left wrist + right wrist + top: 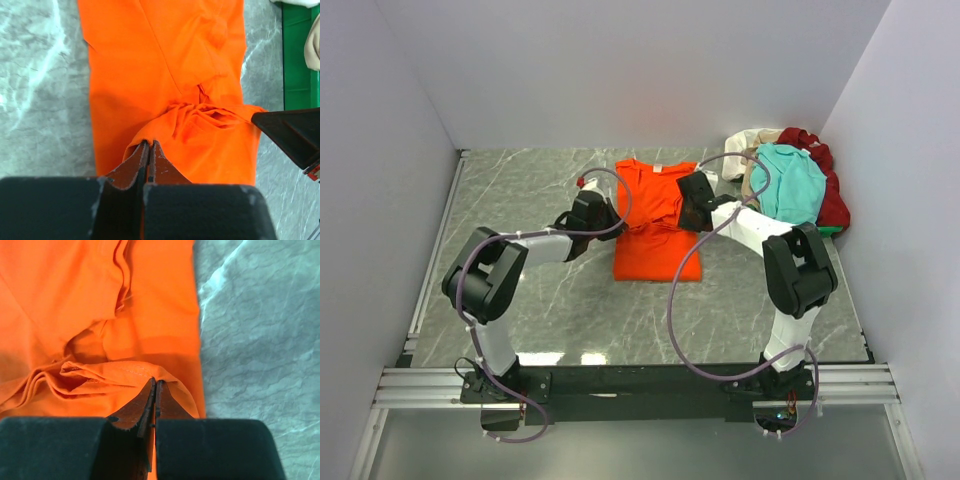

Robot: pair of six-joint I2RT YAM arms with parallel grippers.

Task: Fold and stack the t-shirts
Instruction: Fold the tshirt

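Note:
The orange t-shirt (655, 225) lies in the middle of the table, folded narrow, its near part doubled over toward the far end. My left gripper (607, 222) is shut on the shirt's left folded edge (150, 142). My right gripper (692, 214) is shut on the right folded edge (155, 381). The cloth between them is bunched and wrinkled (210, 112). A pile of other t-shirts sits at the far right: teal (790, 180) on top, dark red (830, 195) and cream (750, 140) beneath.
The marble table (540, 290) has grey walls on three sides. A green surface (297, 55) shows under the pile. The right gripper's finger (295, 132) shows in the left wrist view. Cables loop over both arms.

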